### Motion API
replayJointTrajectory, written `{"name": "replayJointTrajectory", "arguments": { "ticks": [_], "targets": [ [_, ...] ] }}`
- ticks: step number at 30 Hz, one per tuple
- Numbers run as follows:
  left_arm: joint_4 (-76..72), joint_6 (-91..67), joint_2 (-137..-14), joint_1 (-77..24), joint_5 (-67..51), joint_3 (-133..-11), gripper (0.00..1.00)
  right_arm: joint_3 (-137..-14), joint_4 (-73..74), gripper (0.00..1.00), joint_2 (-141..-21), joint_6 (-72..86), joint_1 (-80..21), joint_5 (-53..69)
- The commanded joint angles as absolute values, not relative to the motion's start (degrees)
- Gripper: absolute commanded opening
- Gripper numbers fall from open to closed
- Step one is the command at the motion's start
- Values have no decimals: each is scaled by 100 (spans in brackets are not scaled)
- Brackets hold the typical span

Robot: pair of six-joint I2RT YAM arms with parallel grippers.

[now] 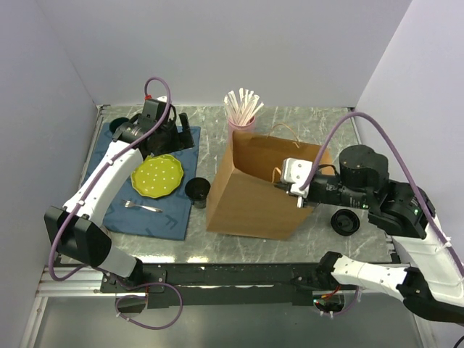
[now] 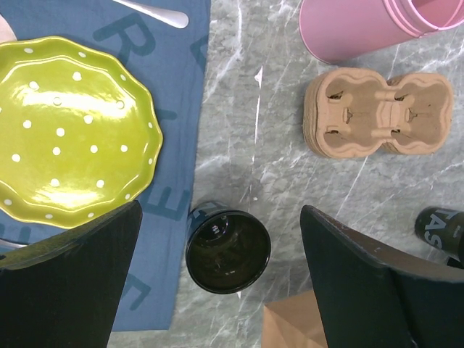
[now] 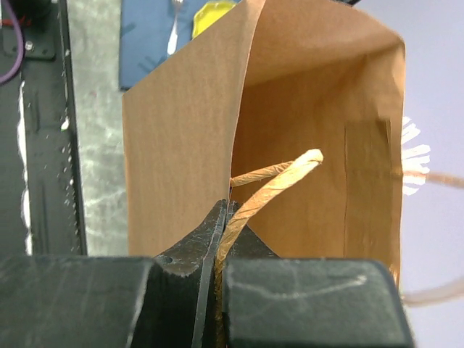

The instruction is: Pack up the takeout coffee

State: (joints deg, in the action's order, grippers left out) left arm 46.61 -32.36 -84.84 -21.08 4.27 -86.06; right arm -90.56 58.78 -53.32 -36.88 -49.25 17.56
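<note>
- At the right gripper (image 3: pixel 221 217): clamped tight on the near rim of the brown paper bag (image 3: pixel 181 138), with the twisted paper handle (image 3: pixel 279 181) pinched in as well.
- Beyond those jaws: the bag's open mouth, upright, plain inside, with no print readable.
- Just outside that gripper, on the side away from the bag: a black lid (image 1: pixel 345 221) lying flat on the table.
- At the left gripper (image 2: pixel 220 214): spread wide, gripping nothing.
- Below the gap, nearer the left-hand finger: an open, empty black cup (image 2: pixel 228 251), upright, straddling the edge of the blue mat (image 2: pixel 174 109).
- On the mat around the cup: big dark letters, only "R" plainly readable.
- Left of those jaws: a yellow-green plate (image 2: pixel 72 130) with white dots.
- Ahead and to the right: a moulded pulp cup carrier (image 2: pixel 377 112), with a pink cup (image 2: pixel 355 29) just past it.
- Beside the right-hand finger: a dark object (image 2: pixel 440 232) with white lettering, seemingly "AS", otherwise cut off.
</note>
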Motion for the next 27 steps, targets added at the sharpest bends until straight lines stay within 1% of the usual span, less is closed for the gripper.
{"name": "replayJointTrajectory", "arguments": {
  "ticks": [1, 9, 11, 14, 15, 20, 21, 23, 25, 26, 27],
  "targets": [
    [4518, -3199, -8253, -2092, 281, -8631, 97, -8851, 5889, 0, -5221, -3498, -5202, 1556],
    [4386, -3199, -8157, -2083, 176, -8429, 96, -7903, 5327, 0, -5150, -3059, -5897, 748],
    [4386, -3190, -8121, -2083, 176, -8368, 97, -7840, 5282, 0, -5282, -2997, -6133, 510],
    [4395, -3173, -8095, -2083, 193, -8332, 97, -7840, 5291, 5, -5475, -2839, -6354, 221],
    [4395, -3173, -8086, -2083, 193, -8323, 97, -7883, 5282, 9, -5519, -2700, -6381, 194],
    [4351, -3199, -8007, -2083, 158, -8209, 96, -7858, 5168, 14, -5704, -2426, -6583, 159],
    [4342, -3208, -8007, -2083, 141, -8183, 96, -7857, 5151, 20, -5739, -2339, -6653, 97],
    [4350, -3208, -7981, -2083, 132, -8148, 97, -7953, 5168, 25, -5853, -2268, -6688, 44],
    [4359, -3191, -7945, -2083, 123, -8147, 97, -8042, 5168, 32, -5958, -2136, -6750, 9],
    [4368, -3190, -7928, -2083, 140, -8139, 96, -8138, 5151, 37, -5994, -2005, -6750, -130],
    [4386, -3217, -7919, -2083, 141, -8139, 97, -8191, 5133, 46, -6012, -1952, -6767, -149]
  ]
}}
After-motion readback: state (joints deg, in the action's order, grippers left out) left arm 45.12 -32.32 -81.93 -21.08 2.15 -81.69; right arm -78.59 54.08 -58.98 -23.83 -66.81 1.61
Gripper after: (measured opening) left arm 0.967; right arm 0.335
